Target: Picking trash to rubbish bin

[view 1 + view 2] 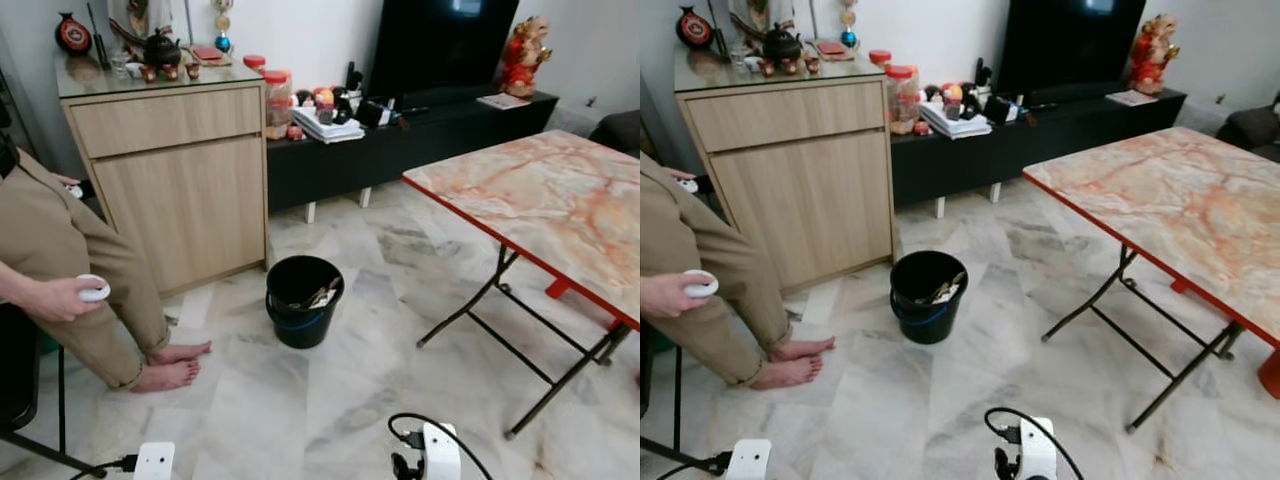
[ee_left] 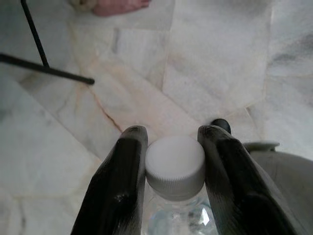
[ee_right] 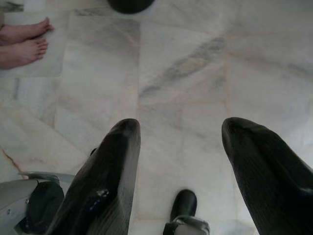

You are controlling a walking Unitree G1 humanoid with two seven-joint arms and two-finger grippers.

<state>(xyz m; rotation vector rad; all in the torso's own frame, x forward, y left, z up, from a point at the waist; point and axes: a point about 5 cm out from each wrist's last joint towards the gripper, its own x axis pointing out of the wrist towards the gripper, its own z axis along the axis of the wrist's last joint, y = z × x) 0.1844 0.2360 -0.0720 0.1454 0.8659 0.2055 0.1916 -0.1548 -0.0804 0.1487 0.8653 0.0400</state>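
A black rubbish bin (image 1: 303,300) stands on the marble floor ahead of me, with some trash (image 1: 322,296) inside it. In the left wrist view, my left gripper (image 2: 175,147) is shut on a clear plastic bottle with a white cap (image 2: 175,164), held over the floor. My right gripper (image 3: 180,142) is open with nothing between its fingers, pointing down at the floor; the bin's edge (image 3: 129,5) shows beyond it. Both wrists (image 1: 153,461) (image 1: 438,452) sit low at the bottom of the eye views.
A person in tan trousers (image 1: 60,260) sits at the left, barefoot (image 1: 168,375), holding a white controller (image 1: 93,288). A wooden cabinet (image 1: 175,170) is behind the bin, a black TV console (image 1: 400,130) at the back. A folding marble-top table (image 1: 545,205) stands at the right.
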